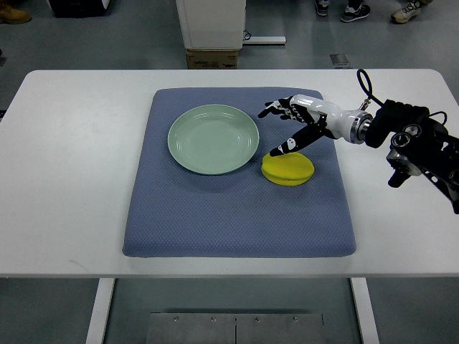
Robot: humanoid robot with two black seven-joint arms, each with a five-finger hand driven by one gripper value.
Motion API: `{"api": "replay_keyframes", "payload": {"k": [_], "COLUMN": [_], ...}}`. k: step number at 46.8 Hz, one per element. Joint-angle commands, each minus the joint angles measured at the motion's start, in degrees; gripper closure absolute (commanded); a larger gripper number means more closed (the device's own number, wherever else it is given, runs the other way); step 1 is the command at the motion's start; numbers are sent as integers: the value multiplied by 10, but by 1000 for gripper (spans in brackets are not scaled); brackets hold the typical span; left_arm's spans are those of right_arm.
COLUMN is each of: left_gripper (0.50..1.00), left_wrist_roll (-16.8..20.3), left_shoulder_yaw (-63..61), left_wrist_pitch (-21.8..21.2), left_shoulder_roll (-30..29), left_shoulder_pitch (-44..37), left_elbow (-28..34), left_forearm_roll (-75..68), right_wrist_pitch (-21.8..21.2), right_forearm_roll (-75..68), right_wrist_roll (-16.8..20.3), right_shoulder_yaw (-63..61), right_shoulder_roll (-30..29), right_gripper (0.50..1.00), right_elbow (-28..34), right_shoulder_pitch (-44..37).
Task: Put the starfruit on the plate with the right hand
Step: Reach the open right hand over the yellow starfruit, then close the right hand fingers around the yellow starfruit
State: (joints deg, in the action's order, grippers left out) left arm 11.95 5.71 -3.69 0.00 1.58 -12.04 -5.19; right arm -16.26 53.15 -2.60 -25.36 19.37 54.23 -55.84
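A yellow starfruit [287, 169] lies on the blue mat [237, 208], just right of the pale green plate [213, 138]. The plate holds nothing. My right hand [287, 129] reaches in from the right edge and hovers above and slightly behind the starfruit. Its fingers are spread, the thumb tip close over the fruit's top edge, the other fingertips pointing toward the plate's right rim. It grasps nothing. The left arm does not show.
The mat sits in the middle of a white table [64, 179]. A cardboard box [212, 57] and a white cabinet stand on the floor beyond the far edge. People's shoes show at the top right.
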Motion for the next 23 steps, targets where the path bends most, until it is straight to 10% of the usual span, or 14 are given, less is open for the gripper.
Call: {"api": "replay_keyframes", "payload": {"k": [1,23], "left_gripper": [500,500], "left_wrist_roll": [0,0], "left_shoulder_yaw": [0,0], "left_wrist_pitch": [0,0], "left_shoulder_roll": [0,0], "left_shoulder_pitch": [0,0], "left_elbow": [0,0], "left_forearm_roll": [0,0], "right_wrist_pitch": [0,0], "right_forearm_roll": [7,25], "right_wrist_roll": [0,-7], "right_shoulder_yaw": [10,34], "right_shoulder_roll": [5,14], "right_gripper": [500,502], "right_elbow": [0,15], "right_shoulder_pitch": [-1,-1]}}
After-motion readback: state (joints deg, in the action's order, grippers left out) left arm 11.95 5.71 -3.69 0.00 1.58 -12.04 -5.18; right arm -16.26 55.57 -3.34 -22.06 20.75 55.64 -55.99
